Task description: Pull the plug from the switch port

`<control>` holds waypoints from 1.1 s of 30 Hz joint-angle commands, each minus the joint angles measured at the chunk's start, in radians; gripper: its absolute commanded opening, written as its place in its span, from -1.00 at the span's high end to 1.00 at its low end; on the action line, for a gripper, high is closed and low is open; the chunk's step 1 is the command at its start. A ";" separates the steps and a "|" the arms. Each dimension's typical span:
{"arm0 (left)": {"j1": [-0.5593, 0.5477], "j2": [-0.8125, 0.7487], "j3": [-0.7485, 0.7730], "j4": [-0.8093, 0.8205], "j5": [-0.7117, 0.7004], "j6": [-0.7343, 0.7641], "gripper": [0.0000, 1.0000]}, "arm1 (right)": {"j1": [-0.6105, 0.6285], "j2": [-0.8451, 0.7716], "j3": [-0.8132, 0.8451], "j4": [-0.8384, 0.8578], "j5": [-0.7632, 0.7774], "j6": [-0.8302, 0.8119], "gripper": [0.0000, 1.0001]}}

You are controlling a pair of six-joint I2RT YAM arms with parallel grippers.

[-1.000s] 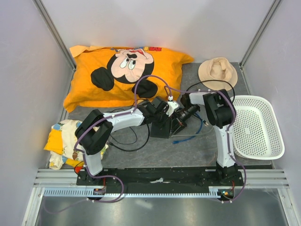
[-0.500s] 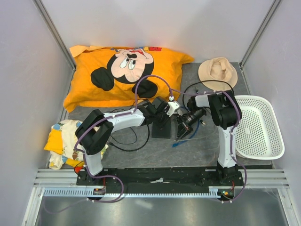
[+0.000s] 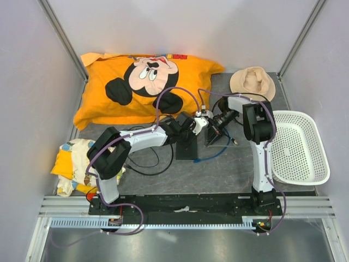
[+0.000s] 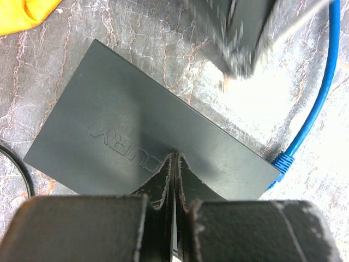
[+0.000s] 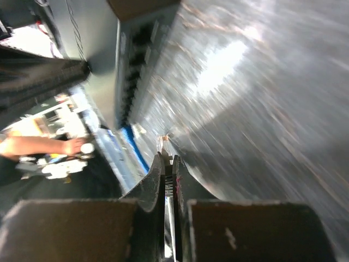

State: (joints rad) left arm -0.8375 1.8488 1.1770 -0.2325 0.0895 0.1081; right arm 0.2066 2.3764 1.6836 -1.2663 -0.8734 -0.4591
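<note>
Overhead, the left arm (image 3: 139, 137) and right arm (image 3: 260, 143) stretch to mid-table. The left gripper (image 3: 189, 135) presses the flat matte black switch box (image 3: 187, 149), with a white perforated plastic basket (image 3: 294, 147) at 3 o'clock. Left wrist: clenched fingers (image 4: 161, 180) touch embossed "CURY". Right wrist: the right gripper (image 5: 168, 158) pinches a small clear plug (image 5: 161, 143) just off the sockets (image 5: 133, 68).

Extends both arms inward with wrists nearly meeting, holds left gripper (image 4: 174, 156) fully closed and pointing down, clamps right gripper (image 5: 167, 157) on the plug (image 5: 161, 143), fingers angled low.
</note>
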 commanded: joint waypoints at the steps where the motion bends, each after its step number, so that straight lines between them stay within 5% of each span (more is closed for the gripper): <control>1: 0.002 0.026 -0.057 -0.156 0.024 0.048 0.97 | -0.065 -0.115 0.091 -0.079 0.051 -0.176 1.00; 9: 0.012 -0.040 -0.042 -0.142 0.013 0.122 0.97 | -0.197 -0.302 0.202 0.039 0.091 -0.032 1.00; 18: 0.086 -0.092 -0.086 -0.130 0.044 0.091 0.97 | -0.219 -0.692 -0.143 0.722 0.358 0.255 0.94; 22: 0.101 -0.100 -0.096 -0.134 0.044 0.081 0.97 | -0.159 -0.681 -0.280 0.742 0.439 0.232 0.74; 23: 0.104 -0.109 -0.100 -0.133 0.044 0.082 0.97 | -0.150 -0.669 -0.295 0.737 0.562 0.246 0.71; 26: 0.126 -0.126 -0.103 -0.125 0.044 0.079 0.97 | -0.159 -0.602 -0.320 0.742 0.666 0.381 0.66; 30: 0.167 -0.149 -0.103 -0.125 0.046 0.076 0.97 | -0.171 -0.557 -0.306 0.812 0.646 0.454 0.53; 33: 0.192 -0.160 -0.112 -0.123 0.049 0.076 0.97 | -0.170 -0.505 -0.239 0.825 0.582 0.456 0.12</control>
State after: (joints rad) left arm -0.6842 1.7363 1.0840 -0.3283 0.1394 0.1833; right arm 0.0410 1.8507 1.3613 -0.5316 -0.2821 -0.0647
